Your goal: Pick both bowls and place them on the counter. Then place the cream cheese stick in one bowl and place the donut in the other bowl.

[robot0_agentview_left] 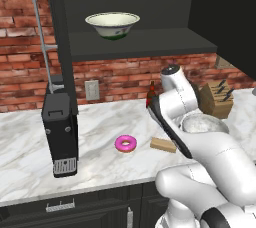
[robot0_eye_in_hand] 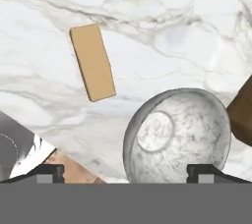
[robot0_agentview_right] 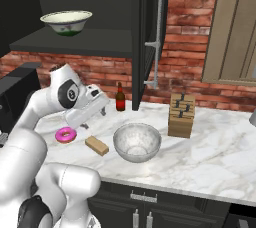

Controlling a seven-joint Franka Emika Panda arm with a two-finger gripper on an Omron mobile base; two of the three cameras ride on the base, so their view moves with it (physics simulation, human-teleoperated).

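Observation:
The cream bowl (robot0_agentview_left: 112, 24) with green marks stands on the dark cabinet shelf (robot0_agentview_left: 145, 42); it is also seen as the cream bowl (robot0_agentview_right: 66, 22). The grey marbled bowl (robot0_agentview_right: 137, 142) sits upright and empty on the white marble counter (robot0_agentview_right: 210, 162). Left of it lie the tan cream cheese stick (robot0_agentview_right: 96, 145) and the pink donut (robot0_agentview_right: 65, 134). My gripper (robot0_agentview_right: 101, 108) hovers above the counter, over the stick and the marbled bowl's left side. In the hand view the gripper (robot0_eye_in_hand: 126, 173) is open and empty, above the marbled bowl (robot0_eye_in_hand: 177, 134) and the stick (robot0_eye_in_hand: 92, 62).
A wooden knife block (robot0_agentview_right: 181, 114) stands right of the marbled bowl. A dark bottle (robot0_agentview_right: 120, 98) is by the brick wall. A black coffee machine (robot0_agentview_left: 60, 127) stands on the counter's left. An open cabinet door (robot0_agentview_right: 150, 32) hangs above the bottle.

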